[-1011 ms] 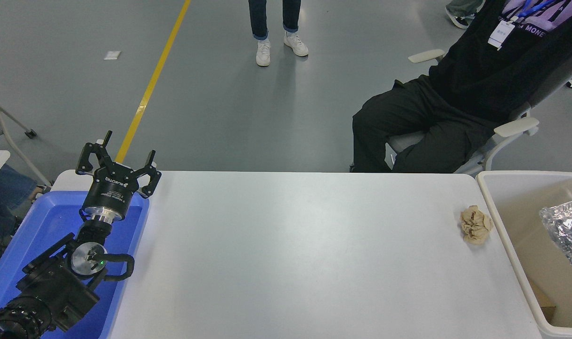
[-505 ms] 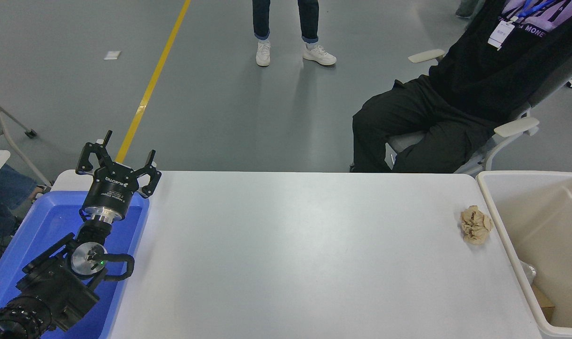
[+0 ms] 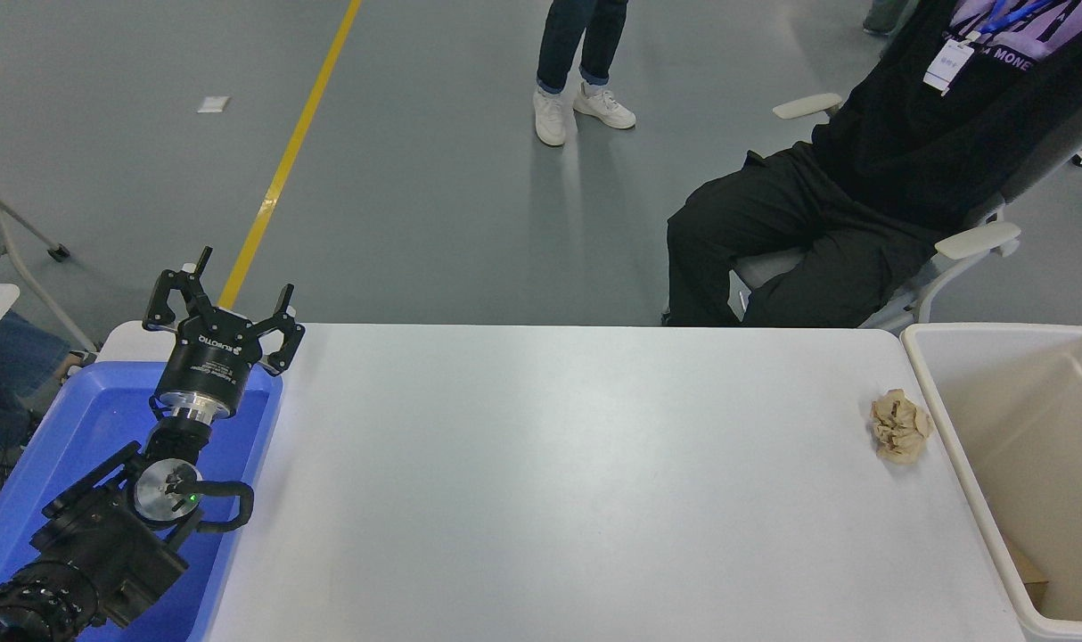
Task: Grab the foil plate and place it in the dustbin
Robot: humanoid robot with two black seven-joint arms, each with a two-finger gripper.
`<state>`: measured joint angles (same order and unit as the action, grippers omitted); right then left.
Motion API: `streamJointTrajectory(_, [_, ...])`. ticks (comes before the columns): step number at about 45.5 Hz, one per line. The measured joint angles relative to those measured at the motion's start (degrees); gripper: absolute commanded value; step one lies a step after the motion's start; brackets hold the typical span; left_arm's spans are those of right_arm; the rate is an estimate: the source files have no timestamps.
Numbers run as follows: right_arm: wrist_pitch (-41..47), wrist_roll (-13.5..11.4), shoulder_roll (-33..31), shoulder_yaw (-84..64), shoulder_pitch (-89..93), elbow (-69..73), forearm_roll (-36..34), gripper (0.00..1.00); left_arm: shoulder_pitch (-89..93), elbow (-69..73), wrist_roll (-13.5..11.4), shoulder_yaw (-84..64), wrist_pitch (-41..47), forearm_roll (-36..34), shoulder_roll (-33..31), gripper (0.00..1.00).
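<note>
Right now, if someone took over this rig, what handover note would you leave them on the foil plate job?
Left gripper: open, holding nothing, parked above the blue tub at the table's left end.
Right arm: out of view.
Foil plate: not visible anywhere, neither on the white table nor in the visible part of the dustbin at the right end.
Crumpled tan paper ball: on the table beside the dustbin's rim.
Done: cannot be confirmed from this view; the plate may lie deeper in the bin.
Left: check the bin's bottom before closing the job.
</note>
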<state>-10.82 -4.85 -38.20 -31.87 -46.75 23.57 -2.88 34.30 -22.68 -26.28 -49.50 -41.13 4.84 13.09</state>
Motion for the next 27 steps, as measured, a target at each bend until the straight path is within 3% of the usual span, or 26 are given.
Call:
streamJointTrajectory(18, [2.63, -0.01, -7.93, -32.81, -35.09, 32.17, 0.31, 1.0, -0.01, 0.0, 0.0, 0.02, 0.0, -0.08, 0.0, 0.98])
streamJointTrajectory(27, [15.11, -0.03, -6.02, -44.46, -53.51, 43.02, 0.57, 1.0, -0.03, 0.01, 0.0, 0.02, 0.0, -0.07, 0.01, 0.98])
